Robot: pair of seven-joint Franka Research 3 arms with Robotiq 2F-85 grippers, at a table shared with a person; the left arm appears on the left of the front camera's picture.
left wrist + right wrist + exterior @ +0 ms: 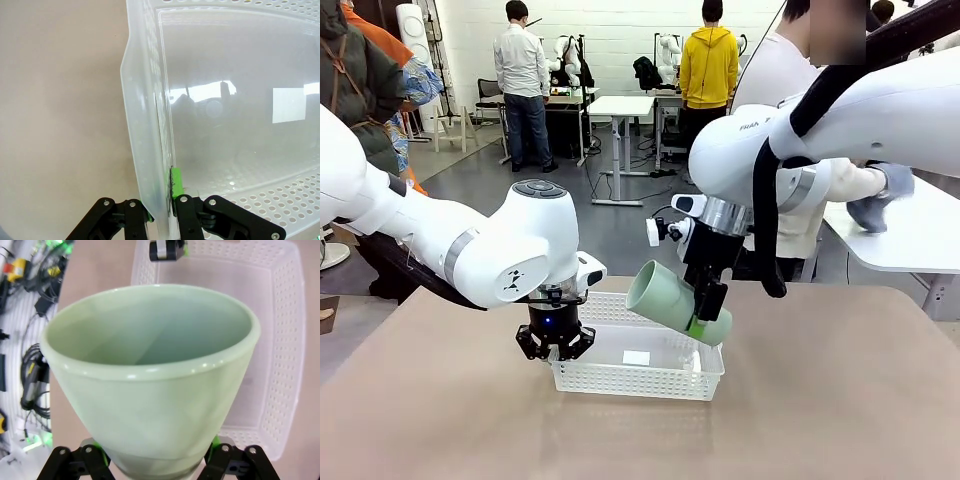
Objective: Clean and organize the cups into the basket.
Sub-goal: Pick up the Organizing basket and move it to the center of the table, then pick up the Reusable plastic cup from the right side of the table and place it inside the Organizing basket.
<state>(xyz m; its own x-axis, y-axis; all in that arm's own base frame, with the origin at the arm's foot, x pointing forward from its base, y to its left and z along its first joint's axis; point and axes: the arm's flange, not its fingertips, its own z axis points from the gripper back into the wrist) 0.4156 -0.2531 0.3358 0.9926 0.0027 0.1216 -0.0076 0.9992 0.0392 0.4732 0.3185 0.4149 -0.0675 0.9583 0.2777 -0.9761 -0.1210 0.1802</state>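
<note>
left gripper (557, 350) pinches basket (640, 380) wall; right gripper (706, 318) grips mint cup (665, 297) above it.

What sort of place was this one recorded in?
Probably a robotics lab or shared workshop, not a home: several white worktables on a bare grey floor, people standing at them, and tangled cables lying nearby.

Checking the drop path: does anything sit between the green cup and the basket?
Nothing visible does. The right end effector holds the green cup tilted above the basket, whose floor is free. The left end effector grips its left wall, off to the side.
</note>
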